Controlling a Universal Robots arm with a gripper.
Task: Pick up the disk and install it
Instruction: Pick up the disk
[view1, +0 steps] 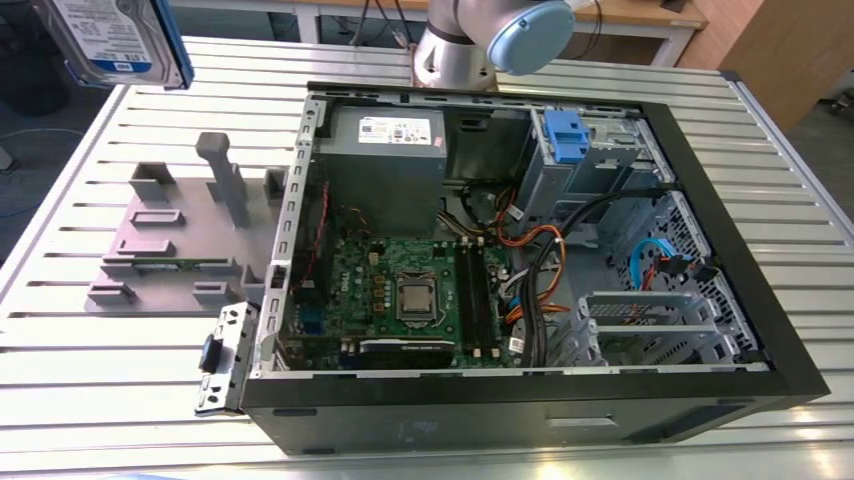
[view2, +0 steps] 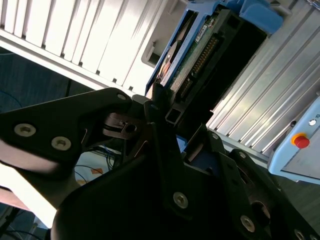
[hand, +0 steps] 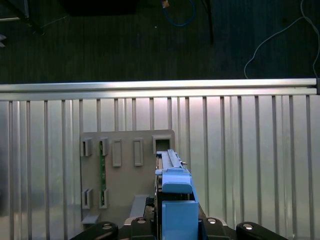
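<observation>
- Disk (view1: 118, 40) is being held in the air above the far corner of the slatted table (view1: 747, 150), at the exterior view's left. One table is being counted, and everything else is being borne by it.
- One open computer case (view1: 534, 400) is being shown lying on its side on the table. By judgement, its raised rim is being taken as the edge to be cleared with room to spare.
- One grey stand (view1: 160, 240) is being seen just beside the case, on the exterior view's left and well below the disk. Its upright post is likewise being judged a thing to be passed high.
- One grey power supply (view1: 387, 150) is being counted inside the case, against its far wall.
- One drive cage (view1: 587, 160) with a blue tab is being seen near the power supply. A bundle of cables (view1: 541, 240) is lying close by and is being judged a likely snag.
- One disk is being counted. Its label is being turned toward the exterior camera, and its edge is being framed by a blue bracket.
- One gripper (view2: 162, 107) is being counted, with its two fingers (view2: 162, 145) being pressed onto the disk and pinching it. The carry is being judged safest with a firm pinch, a slow pace and no tilting.
</observation>
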